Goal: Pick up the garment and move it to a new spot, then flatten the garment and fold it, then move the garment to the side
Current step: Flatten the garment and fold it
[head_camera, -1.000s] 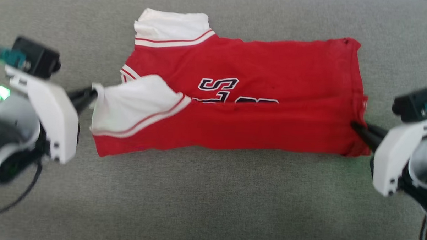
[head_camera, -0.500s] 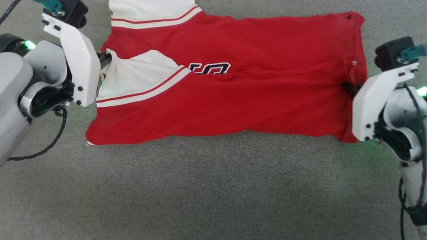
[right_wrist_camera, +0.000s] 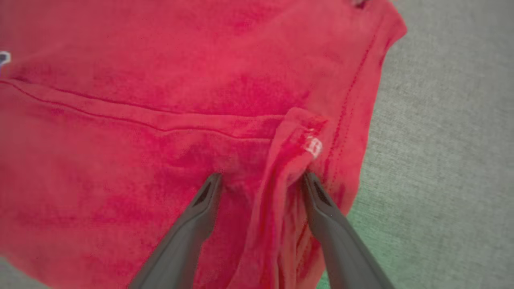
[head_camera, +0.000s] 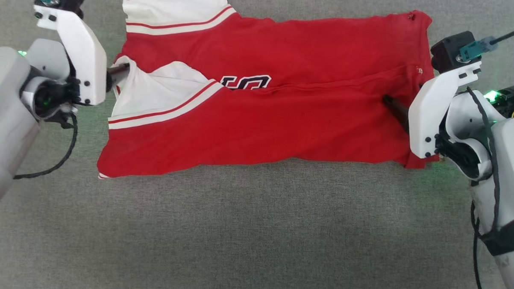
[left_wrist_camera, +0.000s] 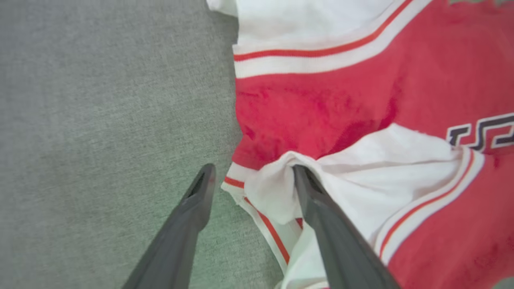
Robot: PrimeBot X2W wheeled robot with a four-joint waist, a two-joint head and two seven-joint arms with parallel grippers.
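The garment (head_camera: 283, 115), a red shirt with white striped sleeves, lies folded lengthwise on the grey cloth surface, its near half laid over the black-and-white lettering (head_camera: 246, 81). My left gripper (head_camera: 117, 69) is at the sleeve end. In the left wrist view it (left_wrist_camera: 253, 173) stands open, with the bunched white sleeve (left_wrist_camera: 361, 176) loose between the fingers. My right gripper (head_camera: 391, 107) reaches in over the hem end. The right wrist view shows it (right_wrist_camera: 262, 179) open astride a raised red fold of the hem (right_wrist_camera: 299, 136).
The grey fabric surface (head_camera: 254, 230) stretches wide in front of the garment and to both sides. A black cable (head_camera: 55, 163) hangs from my left arm, and another (head_camera: 476, 220) runs down my right arm.
Both grippers were shut on the garment's ends and now stand open. The near layer has been carried further over the lettering. The head camera has shifted, so the shirt sits higher in view.
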